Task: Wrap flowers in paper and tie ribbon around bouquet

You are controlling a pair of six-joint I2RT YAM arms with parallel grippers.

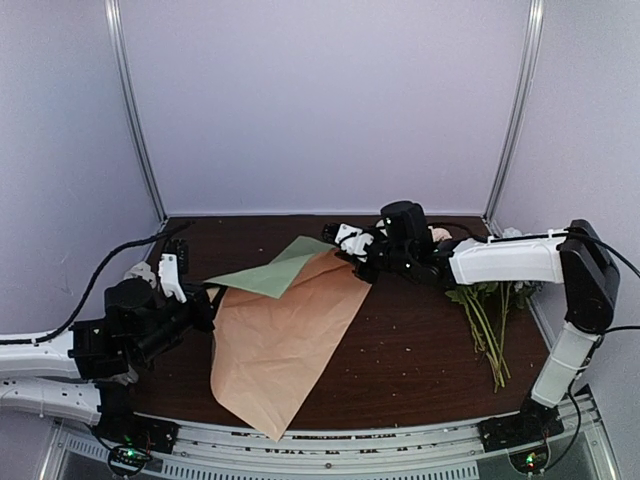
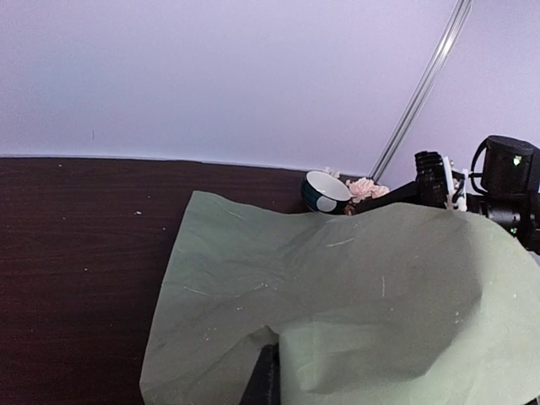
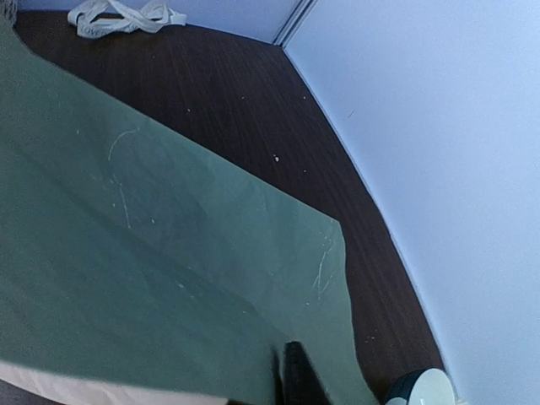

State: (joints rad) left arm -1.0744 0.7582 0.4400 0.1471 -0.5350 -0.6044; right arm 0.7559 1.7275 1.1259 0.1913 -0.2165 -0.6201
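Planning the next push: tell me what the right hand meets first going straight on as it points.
The thin sage-green paper sheet, lying right at the right hand. Past it, dark wooden table; the cream fabric ribbon sits off to one side, though depth is unclear.

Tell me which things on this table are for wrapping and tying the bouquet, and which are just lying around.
For the job:
- paper
- flowers
- ribbon

Just lying about:
- dark spotted bowl by the back wall
- pale crumbs scattered over the table
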